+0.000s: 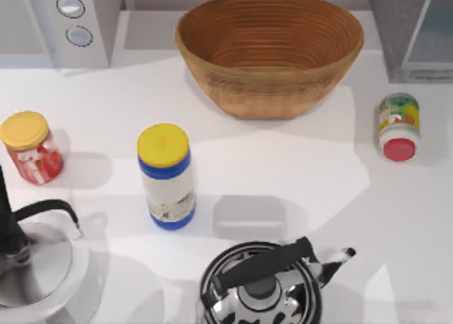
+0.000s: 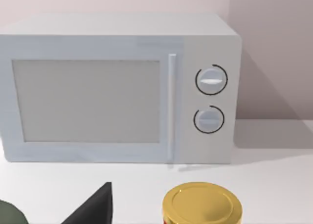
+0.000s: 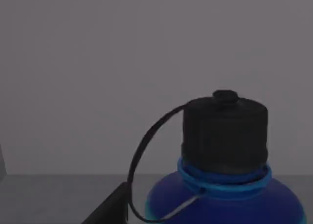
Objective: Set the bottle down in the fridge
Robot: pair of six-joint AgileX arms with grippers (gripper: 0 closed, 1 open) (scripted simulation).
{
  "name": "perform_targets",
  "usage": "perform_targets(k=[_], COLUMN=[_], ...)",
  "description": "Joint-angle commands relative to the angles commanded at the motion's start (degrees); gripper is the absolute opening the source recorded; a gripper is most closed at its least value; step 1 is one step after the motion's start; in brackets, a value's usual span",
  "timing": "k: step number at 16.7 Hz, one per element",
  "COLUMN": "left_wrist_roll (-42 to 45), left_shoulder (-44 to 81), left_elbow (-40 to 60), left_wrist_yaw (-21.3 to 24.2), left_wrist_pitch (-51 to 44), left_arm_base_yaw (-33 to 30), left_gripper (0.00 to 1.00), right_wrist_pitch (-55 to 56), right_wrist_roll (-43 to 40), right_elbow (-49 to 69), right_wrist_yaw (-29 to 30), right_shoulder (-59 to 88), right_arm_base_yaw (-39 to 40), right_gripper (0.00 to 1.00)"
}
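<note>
Though cut off low in the right wrist view, the bottle (image 3: 225, 185) shows its black cap against a dim grey wall. From above, the fridge (image 1: 410, 30) sits far right; I cannot tell either gripper's jaw state

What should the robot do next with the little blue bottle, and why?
Probably lower the bottle gently until it rests on the floor of the fridge, then let go. The right wrist view has the bottle's black cap close up against a plain dark grey wall with a grey floor behind it, so it seems to be inside already. Whether it touches down can't be told.
</note>
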Motion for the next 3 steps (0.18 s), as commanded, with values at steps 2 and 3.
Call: perform_targets(k=[2, 3], left_wrist_roll=[0.00, 0.00], left_shoulder=[0.00, 0.00], left_elbow=[0.00, 0.00], left_wrist_yaw=[0.00, 0.00], left_wrist_pitch=[0.00, 0.00], left_arm_base_yaw=[0.00, 0.00], left_gripper=[1.00, 1.00], right_wrist_pitch=[0.00, 0.00], right_wrist_roll=[0.00, 0.00], right_elbow=[0.00, 0.00], right_wrist_yaw=[0.00, 0.00], right_shoulder=[0.00, 0.00], right_arm_base_yaw=[0.00, 0.00], right_gripper=[1.00, 1.00])
